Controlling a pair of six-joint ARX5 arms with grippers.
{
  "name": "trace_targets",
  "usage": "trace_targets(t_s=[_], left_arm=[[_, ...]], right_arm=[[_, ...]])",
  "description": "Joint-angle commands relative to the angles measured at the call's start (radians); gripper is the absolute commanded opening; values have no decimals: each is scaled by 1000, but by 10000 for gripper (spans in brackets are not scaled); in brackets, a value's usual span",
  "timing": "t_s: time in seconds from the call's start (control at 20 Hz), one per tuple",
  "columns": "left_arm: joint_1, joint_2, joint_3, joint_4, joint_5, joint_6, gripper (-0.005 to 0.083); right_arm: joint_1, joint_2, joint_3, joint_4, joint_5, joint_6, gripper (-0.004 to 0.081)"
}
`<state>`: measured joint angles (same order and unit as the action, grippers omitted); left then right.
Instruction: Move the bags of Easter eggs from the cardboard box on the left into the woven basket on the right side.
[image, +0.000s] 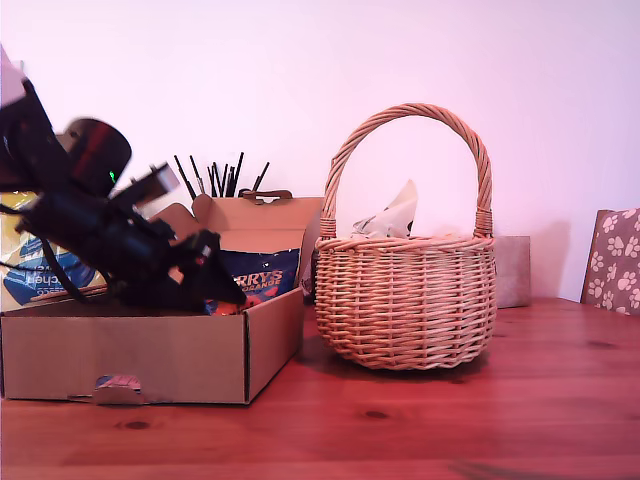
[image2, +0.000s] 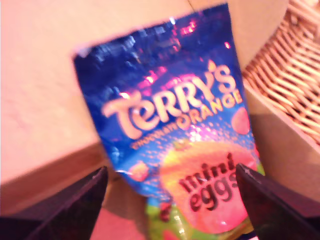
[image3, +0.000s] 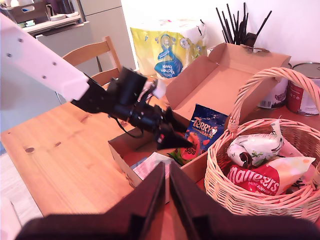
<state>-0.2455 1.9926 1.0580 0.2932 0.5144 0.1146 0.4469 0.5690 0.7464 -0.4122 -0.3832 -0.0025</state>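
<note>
While two bags (image3: 265, 165) already lay in the woven basket (image: 405, 310), the Terry's Orange bag (image2: 180, 130) leaned in the cardboard box (image: 150, 355); my first end effector (image2: 170, 200) gaped open astride it, gripping nothing; my second end effector (image3: 167, 200) hung closed, empty.

Two arms, mostly black. First arm (image3: 115, 97): white boxy upper link with small dark screw holes along its side, then black rounded joint housings, loose black cables looped beneath, a small white patch near the wrist. First gripper (image3: 172, 139): black, tapering to pointed wedge-shaped fingers (image2: 75, 205). In exterior view: a dark round motor housing (image: 97, 155) with a reddish sheen and a tiny green light. Second gripper (image3: 167, 192): two long, matte black, flat-sided fingers.
</note>
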Motion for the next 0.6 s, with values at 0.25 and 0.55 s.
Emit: trace_targets(t_s=[0.25,0.55], left_arm=[[-42,92,-5,5,40,-26,742],[-56,92,-5,-2,10,-37,380]], right_arm=[[5,-3,-11,0,2,-6,-12],[5,-3,-11,0,1,-5,-12]])
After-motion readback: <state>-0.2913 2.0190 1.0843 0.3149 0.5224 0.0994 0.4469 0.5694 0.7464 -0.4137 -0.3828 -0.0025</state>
